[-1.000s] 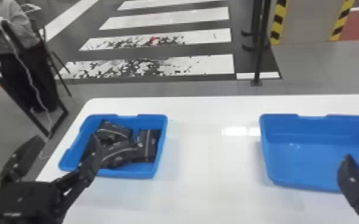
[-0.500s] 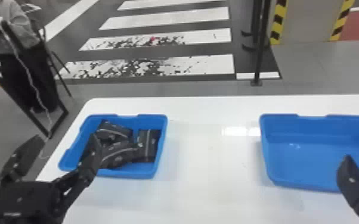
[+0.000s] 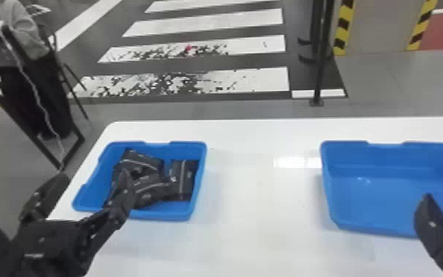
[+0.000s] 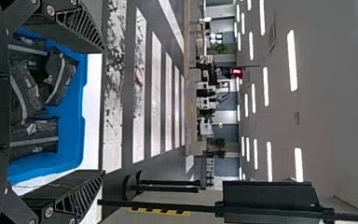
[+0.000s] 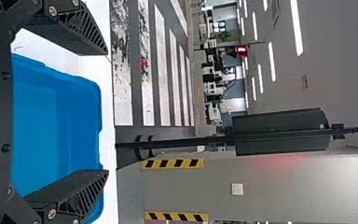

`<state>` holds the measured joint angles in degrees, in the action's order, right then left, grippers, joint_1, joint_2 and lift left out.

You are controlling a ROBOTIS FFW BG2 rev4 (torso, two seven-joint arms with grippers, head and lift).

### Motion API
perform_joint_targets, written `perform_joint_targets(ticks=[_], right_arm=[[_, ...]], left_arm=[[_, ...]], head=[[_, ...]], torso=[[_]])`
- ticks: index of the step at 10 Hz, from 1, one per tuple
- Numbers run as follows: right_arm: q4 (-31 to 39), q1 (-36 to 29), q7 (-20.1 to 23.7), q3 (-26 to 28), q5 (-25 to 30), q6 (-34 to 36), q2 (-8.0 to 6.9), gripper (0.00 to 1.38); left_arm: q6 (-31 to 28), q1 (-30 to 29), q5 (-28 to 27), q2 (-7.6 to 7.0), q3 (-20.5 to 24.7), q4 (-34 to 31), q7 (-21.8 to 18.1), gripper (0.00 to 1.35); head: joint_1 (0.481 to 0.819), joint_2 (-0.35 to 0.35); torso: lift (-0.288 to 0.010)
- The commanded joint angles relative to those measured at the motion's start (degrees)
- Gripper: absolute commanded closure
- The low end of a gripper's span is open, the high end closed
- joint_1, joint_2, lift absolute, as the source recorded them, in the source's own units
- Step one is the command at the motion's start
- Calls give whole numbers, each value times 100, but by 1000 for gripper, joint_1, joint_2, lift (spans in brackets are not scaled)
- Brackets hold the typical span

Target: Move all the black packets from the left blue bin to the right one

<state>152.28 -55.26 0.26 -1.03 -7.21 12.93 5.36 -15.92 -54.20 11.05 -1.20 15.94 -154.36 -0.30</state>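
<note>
- Honestly, with 12 o'clock straight ahead of the robot, I'd call this the first pick: the black packets (image 3: 183, 181) are bunched in the left blue bin (image 3: 204, 158), around 11, and the right blue bin (image 3: 326, 191) at 1 to 2 is empty.
- I'd go for the packet at the bin's 3 o'clock side, since its stripe runs 12 to 6 and it looks easiest to single out.
- Come straight down, one jaw at its 9 side and one at its 3. That 3 side is tight against the bin wall, so nudge it toward 9 first if needed.
- Pinch gently, lift clear of the rim, then swing toward 3 over the surface (image 3: 254, 239).
- Left gripper (image 4: 103, 111): jaws spread wide, clamped on nothing. Neither one brushes a packet.
- Right gripper (image 5: 107, 113): jaws wide apart too, empty, by the right bin's near side.
</note>
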Motion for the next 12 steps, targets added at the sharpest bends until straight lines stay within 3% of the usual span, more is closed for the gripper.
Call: perform_joint_targets(ticks=[1, 2, 4, 7, 12], right_arm=[[-5, -14, 0, 0, -10, 0, 0, 122], [-19, 0, 0, 0, -22, 0, 0, 122], [-62, 0, 9, 0, -90, 0, 0, 122], [-104, 14, 36, 0, -148, 0, 0, 125], [-202, 42, 79, 0, -216, 0, 0, 131]], left_arm=[[-911, 471, 140, -170, 5, 101, -102, 128], [-1024, 794, 95, -293, -40, 340, -164, 125], [-1853, 1497, -20, -337, 17, 776, -190, 131], [-2866, 2678, -225, -521, 28, 1690, -304, 137], [-4300, 4535, -1151, -811, -75, 3251, -1253, 151]], head=[[695, 203], [695, 196], [695, 184], [695, 214], [695, 241]], torso=[[-154], [-154], [-154], [-154], [-154]])
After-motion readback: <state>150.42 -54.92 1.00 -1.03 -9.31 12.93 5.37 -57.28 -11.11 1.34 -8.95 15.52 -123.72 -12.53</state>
